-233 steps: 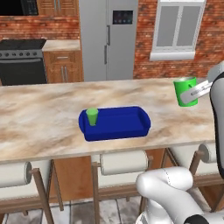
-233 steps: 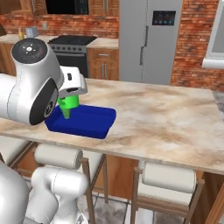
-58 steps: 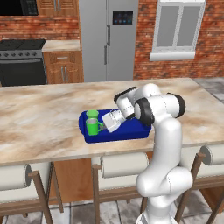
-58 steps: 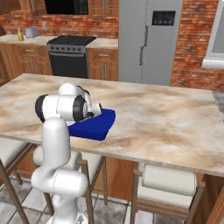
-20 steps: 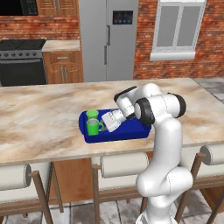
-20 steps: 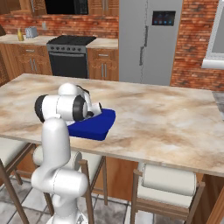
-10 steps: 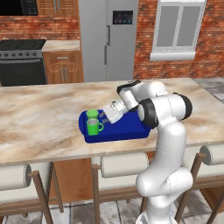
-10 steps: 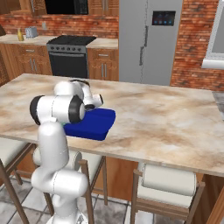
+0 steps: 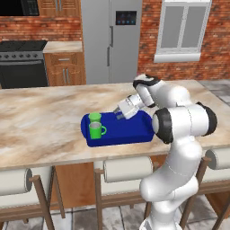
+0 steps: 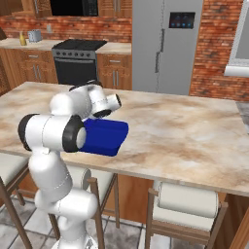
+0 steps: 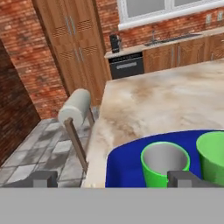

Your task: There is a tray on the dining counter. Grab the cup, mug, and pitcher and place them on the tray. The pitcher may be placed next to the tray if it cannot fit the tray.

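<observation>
The jaws of the gripper (image 9: 120, 115) stand wide apart and hold nothing, poised above the tray (image 9: 130, 132) just beside the mug (image 9: 96, 130) and the cup (image 9: 95, 117), both standing upright at the tray's left end on the surface (image 9: 40, 126). With both green vessels set down, the step in hand looks like drawing clear, best done by rising straight up and away from the rims so neither gets nudged. No pitcher, I judge, remains to be fetched.
</observation>
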